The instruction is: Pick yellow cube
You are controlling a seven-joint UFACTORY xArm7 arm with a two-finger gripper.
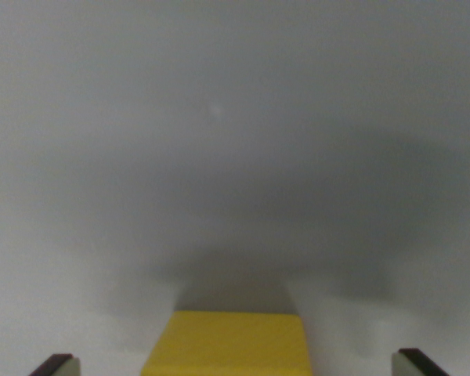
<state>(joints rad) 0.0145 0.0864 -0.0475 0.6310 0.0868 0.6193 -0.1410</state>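
Seen from the wrist, low over a plain pale grey bench (235, 141), smooth and matte. At the wrist view's left, bottom corner: one dark finger tip (56, 365) with a lighter inner face, only its top edge in frame. Moving right, at bottom centre: a bright yellow cube (229, 343), flat-topped and apparently of smooth plastic or painted wood, resting on the bench and cut off by the lower edge. Further right, bottom corner: the second dark finger tip (420, 363), likewise barely showing. Jaws stood wide apart, clear bench visible on either side of the cube, no contact with it; gripper (238, 365) open and straddling the block. Judged as the approach stage of the pick: fingers spread wider than the cube so as to come down around it, cube roughly centred between them, perhaps a touch toward the left finger. Closing not yet done, lift not yet done.

A broad soft shadow lay across the bench above the cube, most likely cast by the arm itself. Hidden or unclear: the cube's near face and lower part, out of frame; the finger pads and how far they reached below the cube's top; the whole picture soft and blurred, so edges and surface texture hard to judge. Nothing else visible on the bench.
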